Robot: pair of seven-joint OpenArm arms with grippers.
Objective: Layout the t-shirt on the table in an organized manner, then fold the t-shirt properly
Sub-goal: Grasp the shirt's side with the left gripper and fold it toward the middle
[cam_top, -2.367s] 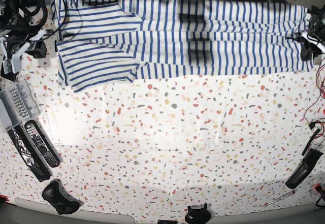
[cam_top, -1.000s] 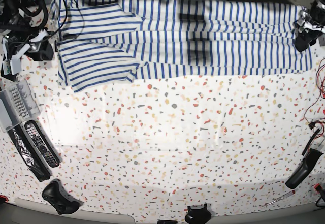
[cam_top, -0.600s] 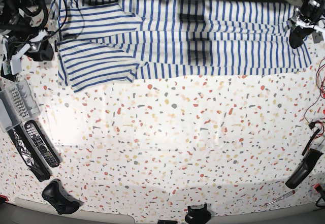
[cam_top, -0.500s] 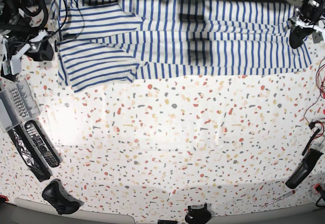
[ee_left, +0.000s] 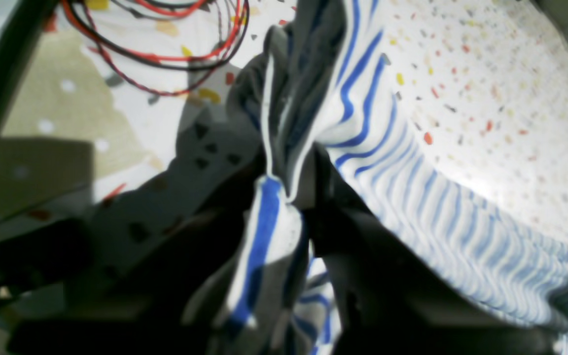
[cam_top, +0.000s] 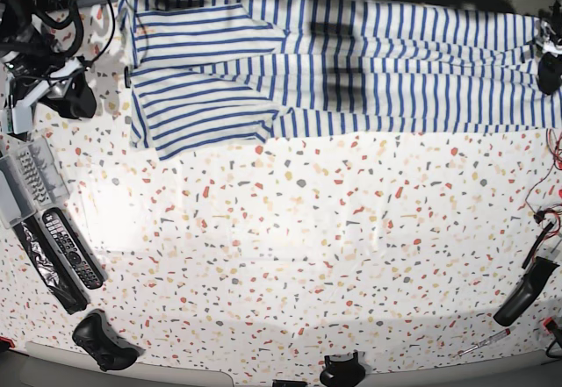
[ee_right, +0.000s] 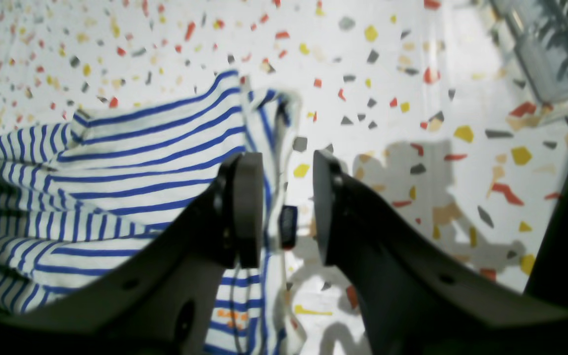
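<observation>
Cloth of this kind is judged to be light, soft and limp: the t-shirt [cam_top: 351, 62] will sag and wrinkle wherever it is not supported, so it is best taken at an edge or a corner, with the fabric bunched between the jaws. The shirt is spread in a long band along the far side of the table [cam_top: 299, 255], with a sleeve folded over at the far left.

At the far right edge, the left gripper [ee_left: 289, 197] is closed on a gathered fold of the striped hem, which is seen pinched and raised between the dark jaws. At the far left, the right gripper [ee_right: 286, 207] is held half open, with its jaws empty and clear of the shirt.
</observation>
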